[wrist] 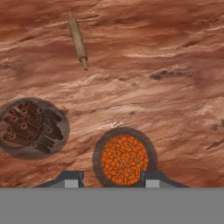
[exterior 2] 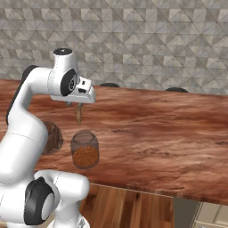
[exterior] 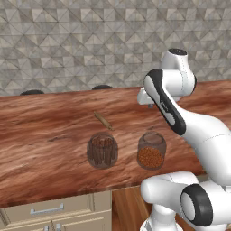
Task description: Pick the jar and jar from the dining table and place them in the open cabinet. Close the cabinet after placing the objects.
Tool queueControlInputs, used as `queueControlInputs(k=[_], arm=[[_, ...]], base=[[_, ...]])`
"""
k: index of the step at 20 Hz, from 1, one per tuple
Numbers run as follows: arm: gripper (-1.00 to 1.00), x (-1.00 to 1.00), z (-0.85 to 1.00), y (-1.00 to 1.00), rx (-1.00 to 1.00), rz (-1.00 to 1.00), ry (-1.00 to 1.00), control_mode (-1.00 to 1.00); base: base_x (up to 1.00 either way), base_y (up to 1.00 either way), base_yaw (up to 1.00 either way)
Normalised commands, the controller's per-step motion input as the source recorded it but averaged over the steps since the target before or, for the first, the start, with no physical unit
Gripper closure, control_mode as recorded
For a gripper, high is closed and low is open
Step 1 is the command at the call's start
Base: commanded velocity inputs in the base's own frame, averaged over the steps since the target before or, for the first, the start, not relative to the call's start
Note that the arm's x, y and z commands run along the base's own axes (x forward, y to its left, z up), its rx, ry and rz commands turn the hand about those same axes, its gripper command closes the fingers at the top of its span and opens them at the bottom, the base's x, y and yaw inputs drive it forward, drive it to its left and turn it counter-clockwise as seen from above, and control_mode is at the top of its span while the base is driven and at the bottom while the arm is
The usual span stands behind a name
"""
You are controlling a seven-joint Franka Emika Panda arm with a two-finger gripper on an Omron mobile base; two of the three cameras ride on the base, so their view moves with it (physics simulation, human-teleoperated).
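Item: grains jar point(wrist: 124, 160), lower centre of the hand view, standing upright on the dining table point(wrist: 175, 65). We judge it the jar being approached. The gripper point(wrist: 111, 179) hangs well above it, its two tips showing at the bottom edge to either side of the jar, apart and holding nothing. We cannot tell from these pictures whether the gap is enough to pass around the glass.

Handling note: we would centre the jar between the tips, widen them if needed, come straight down, and close on the round wall below the rim. The glass looks smooth, so a level, square grip should serve best.

Item: sticks jar point(wrist: 33, 127), lower left of the hand view, near the first jar but not touching it. It should be left undisturbed during the descent.

Contents: the grains jar point(exterior: 151, 151) holds reddish-orange grains, filling its lower half in the left base view. The sticks jar point(exterior: 102, 150) holds brown sticks standing on end, nearly to the top.

Item: rolling pin point(wrist: 78, 40), upper left of the hand view, lying flat, well apart from both jars.

Item: drawer front point(exterior: 47, 210), beige, lower left of the left base view, beneath the table edge.
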Motion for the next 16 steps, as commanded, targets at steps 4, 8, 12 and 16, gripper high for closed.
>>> queueControlInputs(k=[4, 8, 12, 16], arm=[[-1.0, -0.05, 0.0, 0.01, 0.0, 0.0, -0.02, -1.0], [-1.0, 0.04, -0.22, 0.03, 0.01, 0.01, 0.09, -1.0], [-1.0, 0.0, -0.3, 0.01, 0.06, 0.03, 0.1, -1.0], [-1.0, 0.03, -0.18, 0.06, 0.11, 0.0, 0.08, -1.0]], base=[[0.0, 0.0, 0.0], [0.0, 0.0, 0.0], [0.0, 0.0, 0.0], [0.0, 0.0, 0.0]])
